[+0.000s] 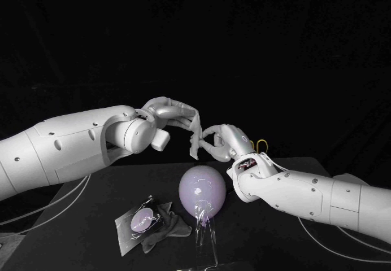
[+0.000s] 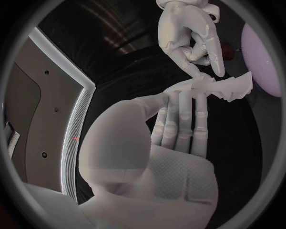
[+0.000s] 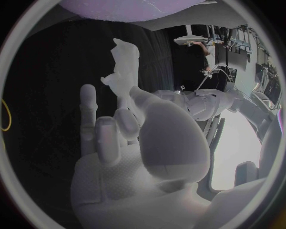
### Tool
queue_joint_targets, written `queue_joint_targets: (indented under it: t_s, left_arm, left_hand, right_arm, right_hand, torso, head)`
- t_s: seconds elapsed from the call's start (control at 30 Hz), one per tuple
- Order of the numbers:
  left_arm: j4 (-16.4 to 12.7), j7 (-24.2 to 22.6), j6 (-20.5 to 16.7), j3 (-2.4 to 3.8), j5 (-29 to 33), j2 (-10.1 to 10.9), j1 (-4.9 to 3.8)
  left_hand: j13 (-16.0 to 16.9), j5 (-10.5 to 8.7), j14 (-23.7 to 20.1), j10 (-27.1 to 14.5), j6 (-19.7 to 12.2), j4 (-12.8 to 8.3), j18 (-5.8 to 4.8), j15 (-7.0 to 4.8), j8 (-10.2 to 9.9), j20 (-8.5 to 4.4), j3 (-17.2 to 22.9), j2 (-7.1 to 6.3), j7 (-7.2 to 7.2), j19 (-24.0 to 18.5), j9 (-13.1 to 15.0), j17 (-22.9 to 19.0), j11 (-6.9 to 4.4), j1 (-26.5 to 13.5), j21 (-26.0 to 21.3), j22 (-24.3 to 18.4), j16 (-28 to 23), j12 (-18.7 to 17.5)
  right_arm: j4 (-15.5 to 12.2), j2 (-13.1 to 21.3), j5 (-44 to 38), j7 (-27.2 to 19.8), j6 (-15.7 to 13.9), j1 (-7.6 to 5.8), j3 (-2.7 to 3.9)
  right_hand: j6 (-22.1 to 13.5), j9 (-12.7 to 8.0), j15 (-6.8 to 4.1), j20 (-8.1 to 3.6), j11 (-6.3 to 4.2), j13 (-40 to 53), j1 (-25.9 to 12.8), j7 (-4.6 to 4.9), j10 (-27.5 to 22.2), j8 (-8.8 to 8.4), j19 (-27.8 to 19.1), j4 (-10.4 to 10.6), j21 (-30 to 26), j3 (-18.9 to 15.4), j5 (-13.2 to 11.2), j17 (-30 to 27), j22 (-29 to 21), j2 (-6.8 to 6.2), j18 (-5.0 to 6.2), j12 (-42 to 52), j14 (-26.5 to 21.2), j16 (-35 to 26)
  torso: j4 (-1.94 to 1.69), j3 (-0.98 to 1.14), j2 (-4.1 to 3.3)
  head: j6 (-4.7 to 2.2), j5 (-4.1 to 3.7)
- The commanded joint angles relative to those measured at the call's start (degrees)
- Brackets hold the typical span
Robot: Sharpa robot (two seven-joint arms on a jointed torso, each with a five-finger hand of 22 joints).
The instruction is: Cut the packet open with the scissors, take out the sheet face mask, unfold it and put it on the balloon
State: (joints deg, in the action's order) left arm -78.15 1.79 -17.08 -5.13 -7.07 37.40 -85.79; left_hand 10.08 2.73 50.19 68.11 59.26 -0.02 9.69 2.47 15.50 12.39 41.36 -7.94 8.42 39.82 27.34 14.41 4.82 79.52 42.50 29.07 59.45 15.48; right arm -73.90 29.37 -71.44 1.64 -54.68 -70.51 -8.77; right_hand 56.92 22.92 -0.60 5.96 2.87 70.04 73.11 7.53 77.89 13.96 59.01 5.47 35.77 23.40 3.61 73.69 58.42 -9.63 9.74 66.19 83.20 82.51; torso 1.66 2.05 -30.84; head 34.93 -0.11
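Both hands are raised above the table with a white sheet face mask point(image 1: 195, 131) stretched between them. My left hand point(image 1: 165, 114) holds its upper end at the fingertips point(image 2: 181, 102), where the crumpled mask point(image 2: 217, 87) shows. My right hand point(image 1: 224, 139) pinches the mask's lower part from the other side, and this hand point(image 2: 189, 36) is seen from the left wrist too. The mask point(image 3: 122, 64) rises over my right hand point(image 3: 128, 143). Below the hands a lavender balloon point(image 1: 202, 192) stands on the table; the balloon point(image 2: 262, 59) point(image 3: 128, 7) also shows at both wrists.
The cut packet point(image 1: 147, 223) lies on the black table point(image 1: 277, 248) left of the balloon. A clear film point(image 1: 208, 237) lies at the balloon's foot. A yellow loop point(image 1: 262, 145) sits behind my right wrist, and this loop point(image 3: 5, 114) also appears in the right wrist view.
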Motion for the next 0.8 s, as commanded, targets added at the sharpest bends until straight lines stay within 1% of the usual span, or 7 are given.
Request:
queue_joint_targets:
  t_s: [0.03, 0.17, 0.33, 0.4, 0.57, 0.73, 0.8]
  left_arm:
    - [-0.24, -0.35, 0.66, 0.07, 0.38, -0.07, -0.06]
    - [-0.34, -0.34, 0.70, 0.07, 0.38, -0.05, -0.06]
    - [-0.52, -0.31, 0.83, 0.07, 0.38, 0.00, -0.06]
    - [-0.61, -0.30, 0.89, 0.07, 0.38, 0.03, -0.06]
    - [-0.85, -0.26, 1.02, 0.07, 0.38, 0.10, -0.06]
    - [-1.00, -0.24, 1.14, 0.07, 0.38, 0.03, -0.06]
    - [-1.03, -0.24, 1.19, 0.07, 0.38, 0.00, -0.06]
  left_hand:
    - [0.09, 0.17, 0.27, 0.17, 0.38, 0.03, 0.49, -0.11, 0.19, 0.03, 0.25, 0.14, -0.19, -0.40, 9.93, 0.09, 0.00, -0.53, 0.15, 0.03, -0.26, 0.19]
    - [0.09, 0.17, 0.27, 0.17, 0.38, 0.03, 0.49, -0.11, 0.19, 0.03, 0.25, 0.14, -0.19, -0.40, 9.93, 0.09, 0.00, -0.53, 0.15, 0.03, -0.26, 0.19]
    - [0.10, 0.17, 0.30, 0.18, 0.41, -0.04, 0.50, -0.12, 0.18, 0.02, 0.33, 0.11, -0.19, -0.43, 9.95, 0.10, -0.01, -0.57, 0.26, 0.11, -0.27, 0.21]
    - [0.11, 0.17, 0.31, 0.19, 0.42, -0.07, 0.50, -0.12, 0.18, 0.02, 0.36, 0.10, -0.20, -0.44, 9.95, 0.10, -0.01, -0.58, 0.31, 0.14, -0.28, 0.21]
    - [0.11, 0.17, 0.32, 0.19, 0.43, -0.11, 0.51, -0.13, 0.18, 0.01, 0.40, 0.07, -0.20, -0.45, 9.96, 0.10, -0.01, -0.60, 0.39, 0.20, -0.29, 0.21]
    - [0.11, 0.17, 0.32, 0.19, 0.43, -0.11, 0.51, -0.13, 0.18, 0.01, 0.40, 0.07, -0.20, -0.45, 9.96, 0.10, -0.01, -0.60, 0.39, 0.20, -0.29, 0.21]
    - [0.11, 0.17, 0.32, 0.19, 0.43, -0.11, 0.51, -0.13, 0.18, 0.01, 0.40, 0.07, -0.20, -0.45, 9.96, 0.10, -0.01, -0.60, 0.39, 0.20, -0.29, 0.21]
  right_arm:
    - [0.22, -0.24, -0.27, 0.04, -3.47, -0.05, 0.06]
    - [0.65, -0.43, -0.27, 0.12, -3.52, -0.06, 0.09]
    - [1.19, -0.54, -0.26, -0.05, -3.59, -0.12, 0.14]
    - [1.39, -0.59, -0.25, -0.18, -3.63, -0.15, 0.16]
    - [1.63, -0.64, -0.16, -0.54, -3.72, -0.27, 0.26]
    - [1.69, -0.68, -0.03, -0.81, -3.78, -0.65, 0.36]
    - [1.72, -0.72, 0.00, -0.84, -3.79, -0.75, 0.37]
  right_hand:
    - [-0.48, 0.14, 0.19, 0.03, 0.10, 0.50, -0.55, 0.02, -0.14, 0.33, -0.41, 0.10, 0.12, -0.44, -0.29, 0.58, 0.09, -0.12, 0.59, 0.35, 0.19, 0.49]
    - [-0.25, 0.35, 0.13, 0.03, -0.02, 1.27, -0.28, -0.14, 0.36, 0.78, -0.45, 0.10, 0.22, -0.43, -0.29, 0.93, 0.26, 0.27, 0.63, 1.32, 0.35, 0.75]
    - [0.43, 0.84, -0.10, -0.08, -0.35, 2.75, 0.30, -0.55, 1.34, 1.88, -0.44, 0.01, 0.45, -0.28, -0.34, 1.87, 0.56, 1.07, 0.70, 3.21, 0.79, 1.34]
    - [1.06, 1.37, -0.42, -0.28, -0.74, 3.64, 1.06, -1.05, 1.90, 3.01, -0.25, -0.26, 0.89, 0.11, -0.70, 2.50, 0.97, 1.91, 0.71, 4.35, 1.10, 1.76]
    - [1.43, 2.19, -0.87, -0.67, -1.29, 4.93, 1.78, -1.70, 2.72, 4.59, 0.43, -0.38, 2.22, 0.89, -0.81, 3.48, 1.96, 3.37, 0.53, 5.97, 1.57, 2.35]
    - [1.37, 2.32, -0.93, -0.75, -1.35, 5.06, 1.81, -1.77, 2.79, 4.82, 0.52, -0.36, 2.40, 1.01, -0.82, 3.61, 2.11, 3.54, 0.50, 6.13, 1.63, 2.43]
    - [1.26, 2.53, -1.01, -0.84, -1.44, 5.37, 1.89, -1.87, 2.97, 5.18, 0.66, -0.41, 2.71, 1.12, -0.82, 3.74, 2.35, 3.62, 0.45, 6.51, 1.69, 2.53]
  torso:
    - [-0.02, 0.01, 0.00]
    - [-0.02, -0.01, 0.01]
    - [0.00, -0.03, -0.02]
    - [-0.01, 0.01, -0.02]
    - [-0.01, 0.01, 0.00]
    - [0.01, 0.01, 0.03]
    - [0.03, 0.00, 0.03]
  head:
    - [-0.08, -0.04]
    - [-0.05, -0.10]
    - [-0.11, -0.11]
    - [-0.09, -0.12]
    - [-0.05, -0.10]
    - [-0.13, -0.24]
    - [-0.13, -0.24]
